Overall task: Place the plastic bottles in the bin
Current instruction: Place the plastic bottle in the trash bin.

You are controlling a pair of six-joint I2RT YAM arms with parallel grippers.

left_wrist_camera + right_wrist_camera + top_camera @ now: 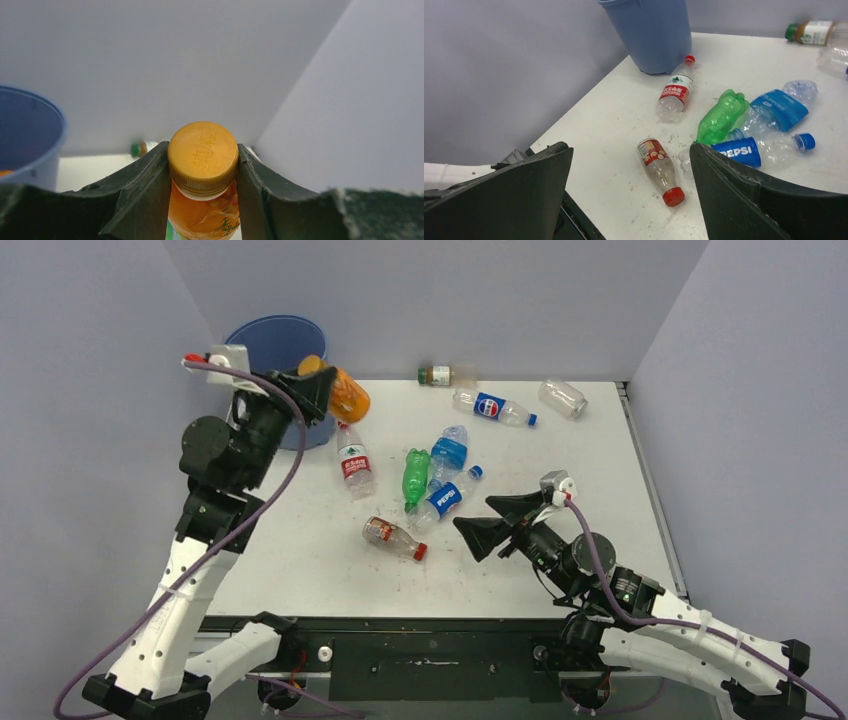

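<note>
A: Which step is in hand?

B: A carry to the bin. The orange bottle [348, 395] is pinched at its neck, just under the cap, by the left end effector [316, 390]. It is held in the air just beside the rim of the bin [262, 340] and, as far as can be judged, not over the opening.

A: What is called for next?

B: The bottle should be brought over the mouth, clear of the rim, before the jaws are parted.

A: And the other arm?

B: The right end effector [497, 520] is spread wide and empty, well above the desk [600, 490], and is aimed toward the red-capped bottle [394, 538]. The green bottle [416, 477] and the Pepsi bottle [447, 496] lie touching just beyond, so a neighbour could be nudged. A red-labelled bottle [354, 465] is left close by the bin's foot.
</note>
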